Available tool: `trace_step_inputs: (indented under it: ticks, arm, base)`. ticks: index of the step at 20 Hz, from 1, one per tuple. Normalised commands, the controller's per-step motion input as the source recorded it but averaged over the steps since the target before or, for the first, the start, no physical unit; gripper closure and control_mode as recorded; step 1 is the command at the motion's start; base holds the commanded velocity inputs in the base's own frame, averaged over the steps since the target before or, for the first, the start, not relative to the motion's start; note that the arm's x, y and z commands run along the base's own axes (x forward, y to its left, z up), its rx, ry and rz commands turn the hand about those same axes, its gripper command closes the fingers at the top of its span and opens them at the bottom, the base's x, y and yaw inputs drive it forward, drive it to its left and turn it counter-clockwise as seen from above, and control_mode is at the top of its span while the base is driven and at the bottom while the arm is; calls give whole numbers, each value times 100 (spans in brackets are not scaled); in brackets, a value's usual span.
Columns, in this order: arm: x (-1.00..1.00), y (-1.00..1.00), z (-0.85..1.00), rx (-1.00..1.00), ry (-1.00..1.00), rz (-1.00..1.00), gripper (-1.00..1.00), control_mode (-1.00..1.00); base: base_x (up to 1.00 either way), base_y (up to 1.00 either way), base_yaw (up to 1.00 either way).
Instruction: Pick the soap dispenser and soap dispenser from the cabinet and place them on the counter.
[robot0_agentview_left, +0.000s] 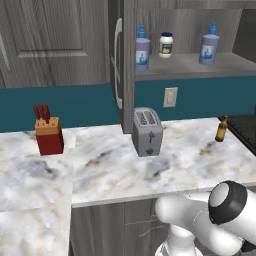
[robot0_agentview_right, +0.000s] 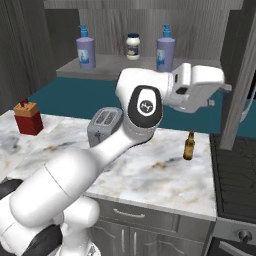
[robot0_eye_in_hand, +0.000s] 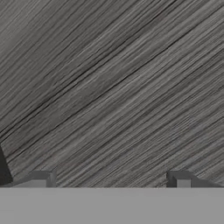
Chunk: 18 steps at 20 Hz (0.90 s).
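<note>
Two lavender soap dispensers with blue pumps stand upright on the shelf (robot0_agentview_left: 185, 67) of the open grey cabinet, one at the left (robot0_agentview_left: 142, 52) (robot0_agentview_right: 86, 50) and one at the right (robot0_agentview_left: 209, 47) (robot0_agentview_right: 165, 50). In the right base view my white hand (robot0_agentview_right: 197, 85) hangs level with the shelf's front edge. It is just right of the right soap dispenser and close to the open cabinet door (robot0_agentview_right: 245, 75). In the hand view my gripper (robot0_eye_in_hand: 111, 179) is open, its tips wide apart with nothing between them, facing grey wood grain at close range. The marbled counter (robot0_agentview_left: 115, 170) lies below.
A small white jar (robot0_agentview_left: 166, 45) stands between the two bottles. On the counter are a grey toaster (robot0_agentview_left: 146, 131), a red knife block (robot0_agentview_left: 48, 134) at the left, and a brown bottle (robot0_agentview_left: 221, 129) beside the dark stove (robot0_agentview_right: 235, 170). The cabinet's left door (robot0_agentview_left: 117, 55) stands open, edge-on.
</note>
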Motion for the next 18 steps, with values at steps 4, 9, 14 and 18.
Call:
trace_step_inputs:
  ticks: [4, 9, 14, 18]
  arm:
    - [-24, 5, -4, 2, -6, 6, -100, -100]
    - [-36, 28, -3, 9, -12, 3, -100, -100]
    - [-34, 31, 2, 6, -10, 4, -100, -100]
    - [-33, 34, 13, 7, -10, 0, -100, -100]
  base:
    - [0, 0, 0]
    - [0, 0, 0]
    - [0, 0, 0]
    - [0, 0, 0]
